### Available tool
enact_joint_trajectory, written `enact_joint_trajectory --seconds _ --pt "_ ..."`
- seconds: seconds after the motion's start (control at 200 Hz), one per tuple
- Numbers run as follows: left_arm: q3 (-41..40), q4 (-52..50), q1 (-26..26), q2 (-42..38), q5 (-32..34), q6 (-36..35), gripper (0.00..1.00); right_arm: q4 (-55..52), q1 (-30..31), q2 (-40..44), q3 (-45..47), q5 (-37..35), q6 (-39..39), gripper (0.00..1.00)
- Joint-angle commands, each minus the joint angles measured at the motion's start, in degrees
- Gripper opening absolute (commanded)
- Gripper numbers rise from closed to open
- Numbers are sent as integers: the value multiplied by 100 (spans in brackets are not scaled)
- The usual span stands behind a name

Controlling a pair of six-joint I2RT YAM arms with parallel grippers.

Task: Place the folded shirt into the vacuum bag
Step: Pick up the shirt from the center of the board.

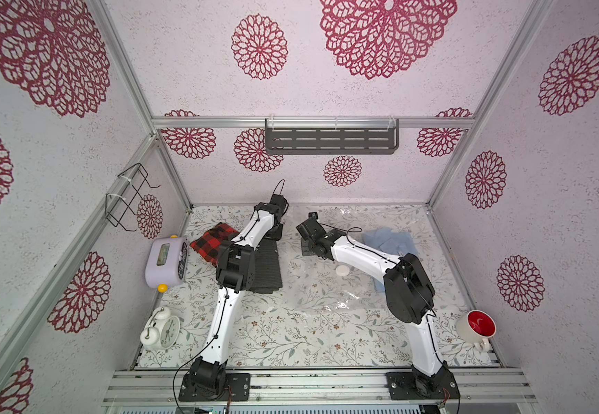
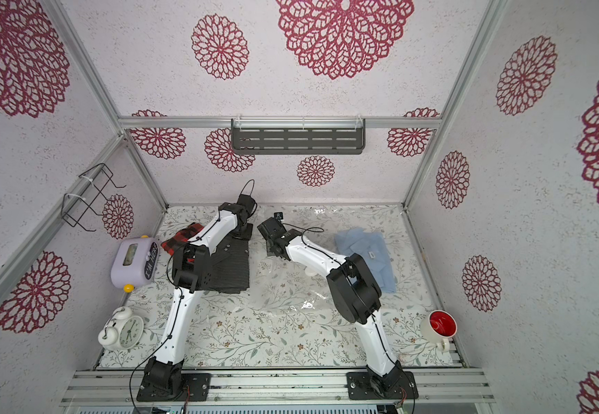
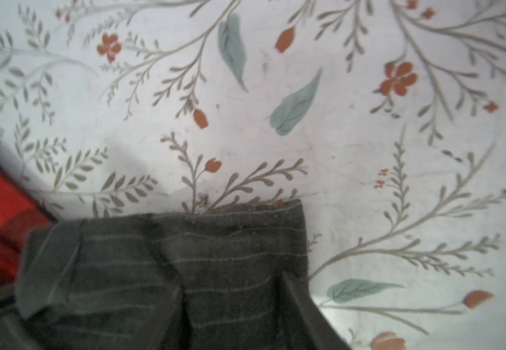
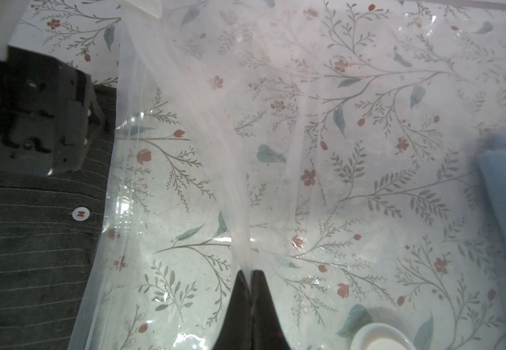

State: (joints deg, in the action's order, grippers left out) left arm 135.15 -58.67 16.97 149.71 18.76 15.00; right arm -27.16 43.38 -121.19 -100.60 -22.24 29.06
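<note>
The folded shirt [image 1: 267,269], dark grey with thin pale stripes and white buttons, lies left of centre on the floral table, right beside the bag's zip strip [image 4: 106,212]. My left gripper [image 3: 236,303] is down on the shirt's far end, its dark fingers half open and closing on bunched cloth. The vacuum bag [image 1: 326,286] is clear plastic spread over the table's middle and right, with its round white valve cap [image 1: 343,270] on top. My right gripper [image 4: 251,271] is shut on the bag's upper sheet near the zip edge, holding it up in a tent.
A red-and-black plaid shirt [image 1: 212,242] lies left of the dark one. A light blue shirt [image 1: 391,240] lies at the right by the bag. A lilac box clock [image 1: 165,261] and a white alarm clock [image 1: 162,329] stand at the left, a red-lined mug [image 1: 477,326] front right.
</note>
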Motion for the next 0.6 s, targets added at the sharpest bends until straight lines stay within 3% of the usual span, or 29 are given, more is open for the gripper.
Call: enact_joint_trajectory --seconds 0.0,0.055,0.285,0.595 --pt "-508 266 -45 72 -223 2 28 -62 -18 78 24 24 -1 0" --pt "-693 438 -45 -88 -327 11 19 -62 -22 78 27 42 3 0" --pt "-1257 859 -171 -753 -870 68 0 -62 -14 78 51 77 24 0" --pt "-2979 2042 -677 -2267 -2377 235 0 -118 105 -57 -123 132 -15 0"
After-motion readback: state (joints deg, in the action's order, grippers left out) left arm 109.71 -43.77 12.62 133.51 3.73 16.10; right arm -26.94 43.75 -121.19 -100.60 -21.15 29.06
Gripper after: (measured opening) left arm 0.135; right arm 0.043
